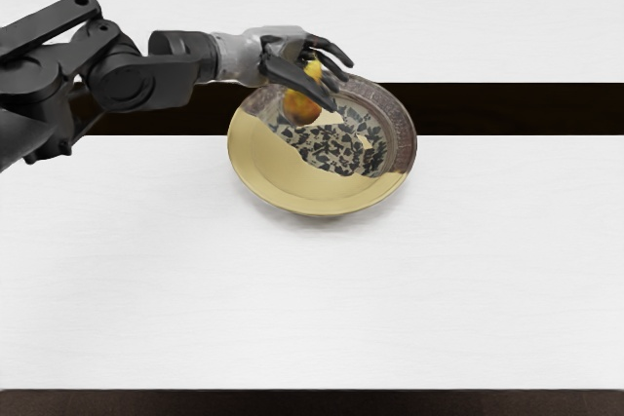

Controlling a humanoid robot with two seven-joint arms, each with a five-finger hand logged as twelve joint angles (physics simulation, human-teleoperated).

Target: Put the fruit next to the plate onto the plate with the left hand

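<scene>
On the white tabletop (312, 289) sits the gold, black-flecked plate (322, 209), and over its far-left rim the left robot hand (297, 60) grips the yellow-orange fruit (300, 104) in curled fingers (placing step, I judge), next needing a lowering and release.

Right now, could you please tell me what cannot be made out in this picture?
Head view only:
The fruit: partly covered by the left hand; its kind is unclear.
Whether the fruit touches the plate: the hand hides the contact.
The right arm: outside the picture.
</scene>
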